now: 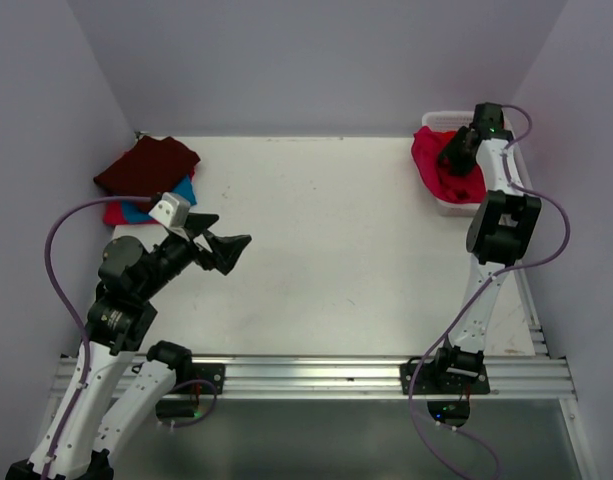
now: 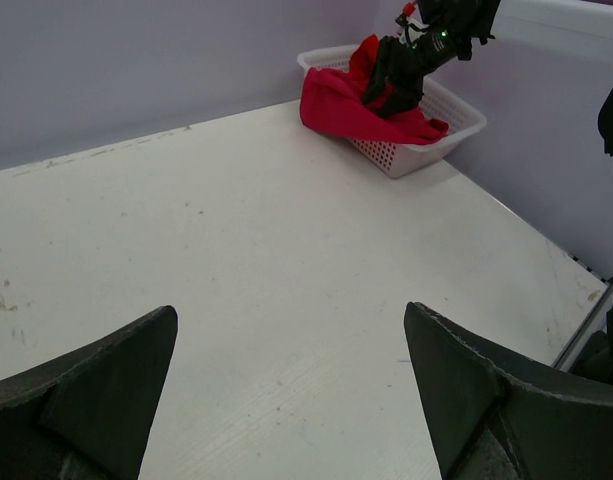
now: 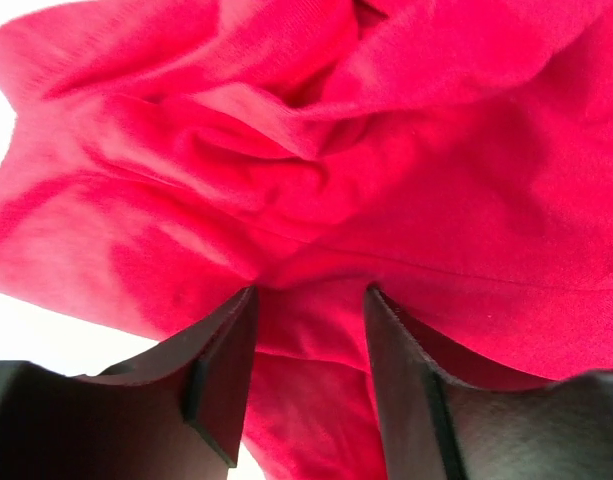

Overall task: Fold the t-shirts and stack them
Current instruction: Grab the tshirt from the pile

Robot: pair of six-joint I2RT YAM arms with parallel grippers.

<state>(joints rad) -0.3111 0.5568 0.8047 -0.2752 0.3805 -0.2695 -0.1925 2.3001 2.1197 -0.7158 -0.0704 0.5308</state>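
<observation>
Presently, the pick-up step is judged to be in hand: a fresh shirt is to be taken from the white basket [image 2: 411, 158] at the far right corner of the table [image 1: 326, 230]. The right gripper [image 3: 309, 300] is set down into the crumpled red t-shirt [image 3: 316, 170] heaped there, part of which is draped over the basket's wall. Its fingers are drawn to a narrow gap with a raised fold of the red cloth between them; whether that fold is firmly pinched cannot be told. The left gripper [image 1: 224, 250] is held wide, with nothing in it, above bare table on the left side, well apart from the basket. Beyond it, at the far left edge, a dark maroon t-shirt [image 1: 146, 165] is seen laid over a teal blue t-shirt [image 1: 186, 190] and a pink-red t-shirt [image 1: 121, 213]; this is taken for the stack already begun. For the next move, a secure pinch on one layer is called for, then a lift high enough for the cloth to be cleared from the lattice and carried to the open middle of the table for spreading flat.
</observation>
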